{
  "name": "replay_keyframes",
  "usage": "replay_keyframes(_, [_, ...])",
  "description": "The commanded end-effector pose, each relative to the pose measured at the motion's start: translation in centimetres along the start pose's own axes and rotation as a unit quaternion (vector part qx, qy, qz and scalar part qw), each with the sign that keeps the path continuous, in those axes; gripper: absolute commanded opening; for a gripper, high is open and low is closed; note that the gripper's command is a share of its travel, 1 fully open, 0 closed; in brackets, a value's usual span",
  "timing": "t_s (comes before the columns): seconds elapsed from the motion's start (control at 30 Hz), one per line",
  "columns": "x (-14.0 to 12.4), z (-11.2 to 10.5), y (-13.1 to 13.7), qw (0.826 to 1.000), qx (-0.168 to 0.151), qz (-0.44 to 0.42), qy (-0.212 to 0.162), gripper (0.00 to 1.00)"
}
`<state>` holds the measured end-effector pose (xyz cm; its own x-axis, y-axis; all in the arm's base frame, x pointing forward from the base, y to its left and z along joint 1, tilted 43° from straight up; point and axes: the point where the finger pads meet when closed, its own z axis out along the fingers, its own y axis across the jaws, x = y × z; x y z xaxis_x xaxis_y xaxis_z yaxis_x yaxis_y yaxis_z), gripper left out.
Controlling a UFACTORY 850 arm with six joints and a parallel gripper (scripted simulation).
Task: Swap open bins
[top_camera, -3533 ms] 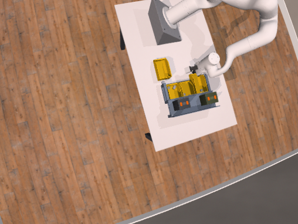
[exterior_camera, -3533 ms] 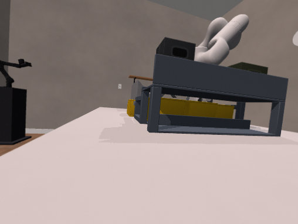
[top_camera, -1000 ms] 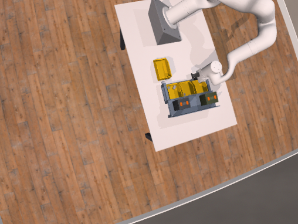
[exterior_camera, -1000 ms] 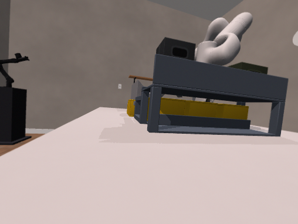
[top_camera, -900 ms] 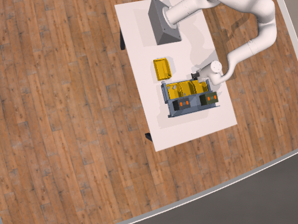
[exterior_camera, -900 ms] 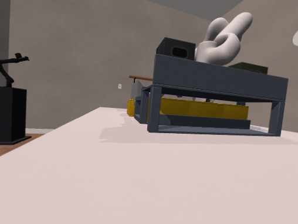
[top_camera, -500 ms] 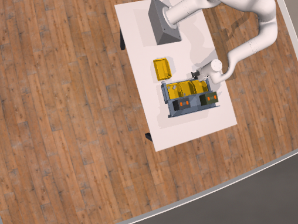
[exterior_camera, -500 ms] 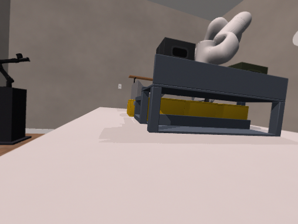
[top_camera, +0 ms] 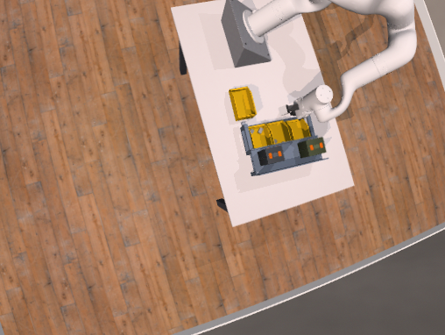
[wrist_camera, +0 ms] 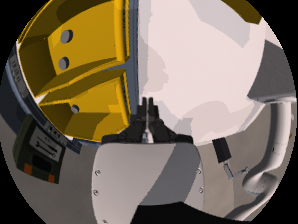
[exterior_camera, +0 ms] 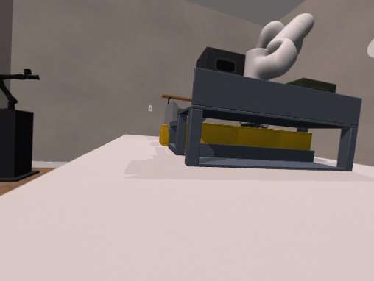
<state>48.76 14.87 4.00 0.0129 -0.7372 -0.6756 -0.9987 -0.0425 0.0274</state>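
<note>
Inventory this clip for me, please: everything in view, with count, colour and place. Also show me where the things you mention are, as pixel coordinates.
Bins (top_camera: 280,129) (exterior_camera: 254,137) (wrist_camera: 90,50): three, yellow, side by side on the shelf
Table bin (top_camera: 243,103) (exterior_camera: 163,135) (wrist_camera: 250,10): one, yellow, beyond the shelf's front
Small parts (top_camera: 260,130) (wrist_camera: 66,36): several, grey, in shelf bins
Shelf (top_camera: 289,167) (exterior_camera: 276,95) (wrist_camera: 134,60): one, blue-grey, on the table
Cases: two, dark grey (top_camera: 264,157) (exterior_camera: 210,59) and dark green (top_camera: 304,151) (exterior_camera: 309,84) (wrist_camera: 22,150), atop the shelf
Table (top_camera: 210,131) (exterior_camera: 184,221) (wrist_camera: 200,60): one, white
Cabinet (exterior_camera: 22,143): one, black, left in the exterior view
Floor (top_camera: 109,175) (exterior_camera: 11,185): wooden, brown
Base block (top_camera: 241,48): one, grey, at the table's far end from the cases
Arm (top_camera: 394,48) (exterior_camera: 287,62) (wrist_camera: 275,130): one, white
Hand (top_camera: 287,109) (wrist_camera: 147,104): one, black fingers, shut, empty
</note>
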Motion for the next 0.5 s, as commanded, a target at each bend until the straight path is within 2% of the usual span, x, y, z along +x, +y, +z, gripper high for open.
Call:
replay_keyframes(0.0, [0.0,-0.1,0.0,1.000,0.001,0.000,0.000,0.00])
replay_keyframes(0.13, [0.0,-0.8,0.0,1.000,0.001,0.000,0.000,0.00])
replay_keyframes(0.37, [0.0,-5.4,0.0,1.000,0.001,0.000,0.000,0.00])
replay_keyframes(0.47, [0.0,-6.1,0.0,1.000,0.001,0.000,0.000,0.00])
